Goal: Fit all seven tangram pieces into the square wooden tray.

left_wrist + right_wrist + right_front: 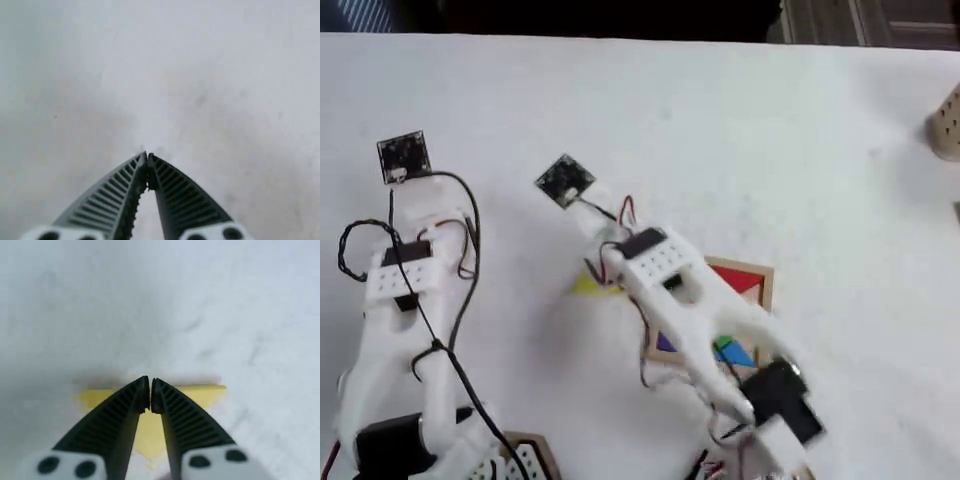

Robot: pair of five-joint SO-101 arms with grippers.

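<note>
Right wrist view: the right gripper (150, 385), jaws pressed together and empty, sits over the yellow triangle (205, 393). It lies unplaced on the tabletop (720, 120) beside the wooden tray (767, 285), which holds several coloured pieces (740, 281). The left gripper (147, 158) is closed and empty.

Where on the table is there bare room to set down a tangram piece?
The far half of the table is bare, from the arms to the back edge. So are the stretch right of the wooden tray and the strip between the arms. It is crowded at the tray: the right arm hangs over it and the yellow piece lies beside it.
</note>
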